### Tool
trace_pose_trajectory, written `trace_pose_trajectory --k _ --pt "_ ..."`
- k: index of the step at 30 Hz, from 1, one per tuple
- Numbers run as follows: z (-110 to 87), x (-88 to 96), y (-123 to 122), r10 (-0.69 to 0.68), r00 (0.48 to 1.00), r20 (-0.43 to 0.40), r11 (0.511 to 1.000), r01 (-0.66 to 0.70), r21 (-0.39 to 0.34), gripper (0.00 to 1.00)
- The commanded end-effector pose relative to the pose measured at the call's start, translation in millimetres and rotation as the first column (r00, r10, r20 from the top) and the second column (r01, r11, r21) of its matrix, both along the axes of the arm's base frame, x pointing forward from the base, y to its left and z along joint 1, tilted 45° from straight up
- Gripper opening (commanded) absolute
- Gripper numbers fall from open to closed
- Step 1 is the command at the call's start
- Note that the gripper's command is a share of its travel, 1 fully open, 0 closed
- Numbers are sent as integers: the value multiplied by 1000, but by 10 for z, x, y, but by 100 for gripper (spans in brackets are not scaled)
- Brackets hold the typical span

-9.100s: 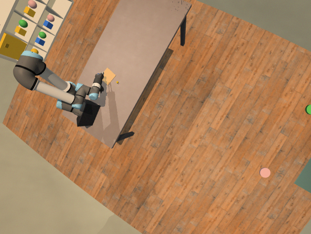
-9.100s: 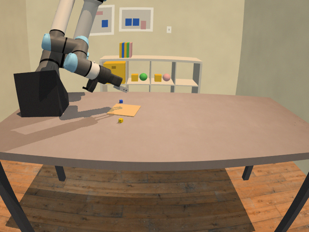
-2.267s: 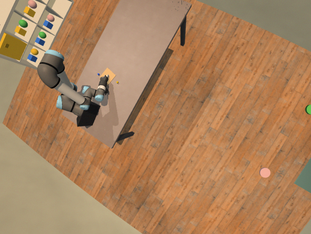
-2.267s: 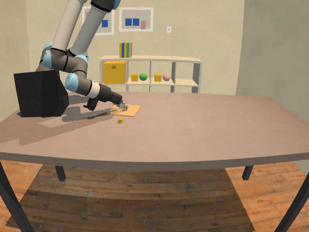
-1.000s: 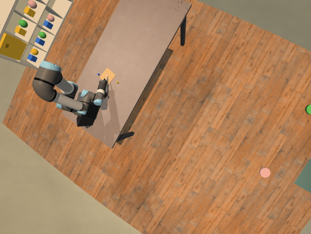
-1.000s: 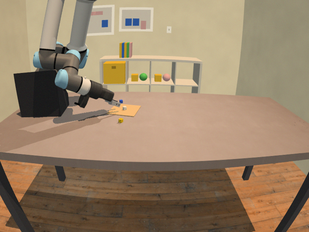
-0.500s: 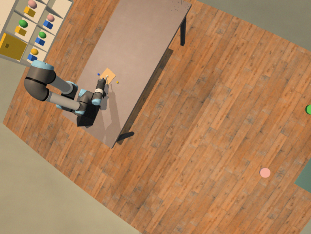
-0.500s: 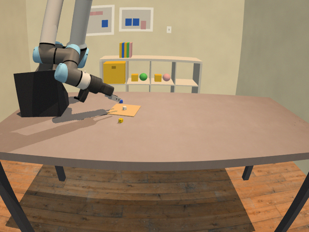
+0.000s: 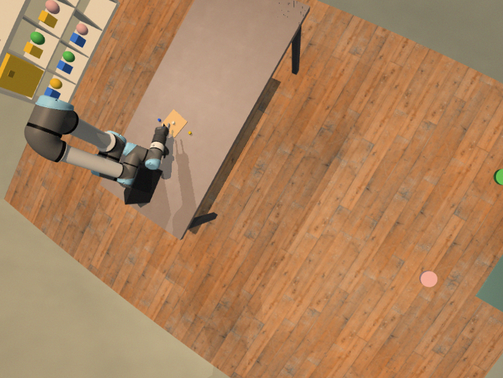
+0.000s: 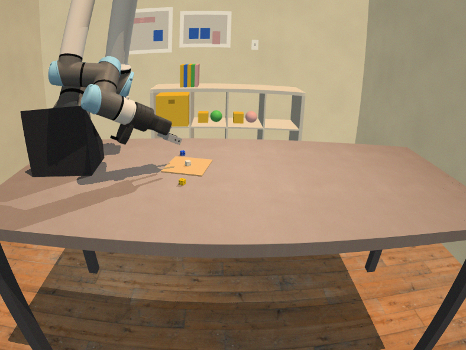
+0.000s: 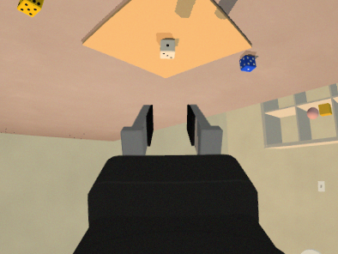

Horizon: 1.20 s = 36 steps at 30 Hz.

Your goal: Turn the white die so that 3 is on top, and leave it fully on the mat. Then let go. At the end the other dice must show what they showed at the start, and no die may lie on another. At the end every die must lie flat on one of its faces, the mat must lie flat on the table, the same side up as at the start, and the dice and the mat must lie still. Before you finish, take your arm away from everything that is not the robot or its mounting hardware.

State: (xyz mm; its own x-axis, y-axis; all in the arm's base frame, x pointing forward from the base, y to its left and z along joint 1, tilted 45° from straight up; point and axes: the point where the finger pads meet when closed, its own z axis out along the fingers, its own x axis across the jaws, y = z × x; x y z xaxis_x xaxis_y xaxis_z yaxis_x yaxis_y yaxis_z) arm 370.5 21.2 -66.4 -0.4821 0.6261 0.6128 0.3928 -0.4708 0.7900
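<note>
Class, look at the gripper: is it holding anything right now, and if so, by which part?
Nothing is held. The gripper is open with an empty gap between its fingers, raised off the table; the white die lies apart from it on the mat.

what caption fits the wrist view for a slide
Open gripper hangs short of the white die on the orange mat; yellow die and blue die lie off it.

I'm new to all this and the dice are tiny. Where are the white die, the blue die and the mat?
White die (image 11: pixel 168 50): wrist view, its pale side face.
Blue die (image 11: pixel 248 62): wrist view, its front face.
Mat (image 10: pixel 196 167): exterior view, bare part right of the white die.
</note>
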Motion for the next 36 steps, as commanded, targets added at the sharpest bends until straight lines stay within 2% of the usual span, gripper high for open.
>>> trace_pose_trajectory --k 1,12,17,23,26,30,34,36 --pt "11 -1 -13 0 1000 1 1000 0 0 64" --pt "-40 -34 16 79 996 -37 997 -79 -7 64" --pt "-110 -78 38 207 972 -114 977 -211 -23 64" --pt "-152 -91 17 354 904 -240 926 -375 -48 64" --pt "-152 -91 17 355 903 -241 925 -376 -48 64" --pt "-124 -43 -31 436 825 -359 868 -491 -75 64" --pt "-74 13 -63 463 774 -432 831 -548 -93 64" --pt "-10 78 -89 472 732 -492 799 -590 -112 64"
